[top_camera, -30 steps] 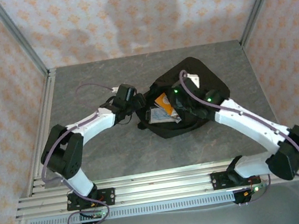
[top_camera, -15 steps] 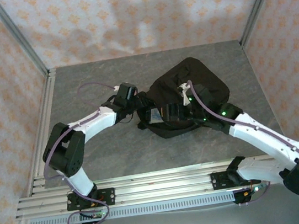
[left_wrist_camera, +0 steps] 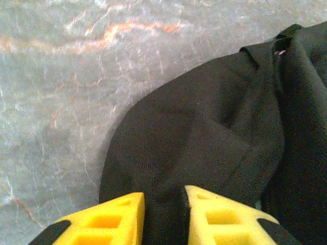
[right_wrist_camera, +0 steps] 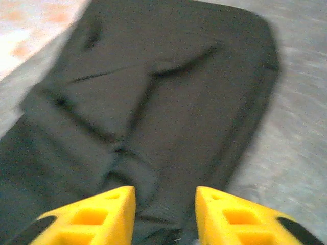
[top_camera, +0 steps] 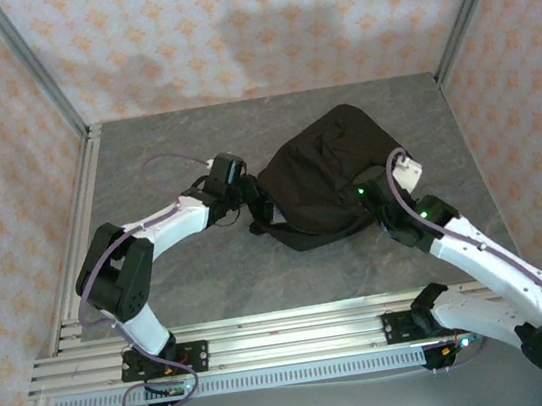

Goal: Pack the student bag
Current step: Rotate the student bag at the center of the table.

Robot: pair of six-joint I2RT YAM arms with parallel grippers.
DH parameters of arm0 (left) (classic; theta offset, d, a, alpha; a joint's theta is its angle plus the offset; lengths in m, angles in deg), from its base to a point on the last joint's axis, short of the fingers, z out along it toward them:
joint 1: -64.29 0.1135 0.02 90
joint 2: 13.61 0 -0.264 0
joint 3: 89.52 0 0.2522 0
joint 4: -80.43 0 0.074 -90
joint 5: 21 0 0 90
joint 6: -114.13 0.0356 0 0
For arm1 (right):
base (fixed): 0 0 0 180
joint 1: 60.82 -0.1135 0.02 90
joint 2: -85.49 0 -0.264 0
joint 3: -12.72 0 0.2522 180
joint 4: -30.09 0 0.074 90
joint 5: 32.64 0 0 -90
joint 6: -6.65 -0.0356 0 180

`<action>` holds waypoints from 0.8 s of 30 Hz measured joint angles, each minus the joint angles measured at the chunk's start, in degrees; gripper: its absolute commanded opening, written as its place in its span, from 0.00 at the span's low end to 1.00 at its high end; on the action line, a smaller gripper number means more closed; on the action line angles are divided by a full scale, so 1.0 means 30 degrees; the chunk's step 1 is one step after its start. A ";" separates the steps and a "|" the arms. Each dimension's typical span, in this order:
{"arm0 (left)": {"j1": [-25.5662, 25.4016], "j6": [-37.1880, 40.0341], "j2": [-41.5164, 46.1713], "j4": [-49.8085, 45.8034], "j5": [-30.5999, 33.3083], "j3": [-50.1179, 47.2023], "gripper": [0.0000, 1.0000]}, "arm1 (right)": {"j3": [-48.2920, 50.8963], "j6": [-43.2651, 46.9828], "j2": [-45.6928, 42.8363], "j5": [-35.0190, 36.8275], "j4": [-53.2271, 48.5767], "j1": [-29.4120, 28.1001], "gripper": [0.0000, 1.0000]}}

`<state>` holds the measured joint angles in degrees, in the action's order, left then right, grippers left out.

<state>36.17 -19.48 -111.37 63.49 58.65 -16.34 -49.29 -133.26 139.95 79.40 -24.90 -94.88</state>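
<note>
Pinching anything, those left fingers (left_wrist_camera: pixel 120 214)?
— Not yet. The two yellow pads stand nearly together with a gap between them and black cloth beyond it. The left gripper (left_wrist_camera: pixel 163 196) is closing on the student bag (top_camera: pixel 332 169) at the bag's left edge.
And the right fingers (right_wrist_camera: pixel 219 206)?
— Partly apart, at the bag's near right edge, with its cloth under and between them. The wrist picture is blurred, so I cannot tell whether the right gripper (right_wrist_camera: pixel 165 196) grips the cloth or merely rests on it.
What is the step, and how is it done well?
— My guess is drawing the cloth shut over the load. I would treat the left pinch, once made, as the anchor and have the right take a full fold, not a skin. Then pull away from the bag's left edge, low and slow, so the bag tautens instead of sliding.
Where does the bag lie, and which way?
— Flat and slumped on the grey table (top_camera: pixel 172 146), with bare stone to the bag's left and far side. Its long axis seems to run slantwise from the bag's near left corner to its far right. Which end is the rounded top I cannot tell.
</note>
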 measured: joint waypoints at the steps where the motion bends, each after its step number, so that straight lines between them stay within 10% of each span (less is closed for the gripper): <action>1: -0.0007 -0.0080 0.0036 0.0240 -0.0182 -0.0328 0.16 | 0.0321 -0.0648 0.0138 0.0299 -0.0321 0.0364 0.32; 11: -0.3300 -0.0962 0.3687 0.1027 -0.0430 -0.4779 0.00 | 0.0823 -0.0554 0.6754 -0.3636 0.2958 0.4626 0.39; 24: -0.8298 -0.0357 0.3133 0.0911 -0.1005 -0.2856 0.09 | -1.0586 0.5559 1.7267 -1.3304 0.5326 0.6105 0.55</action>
<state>11.28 -20.55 -101.97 66.22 55.63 -24.91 -81.05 -116.59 191.75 39.49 -8.92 -76.56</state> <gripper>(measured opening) 0.071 0.489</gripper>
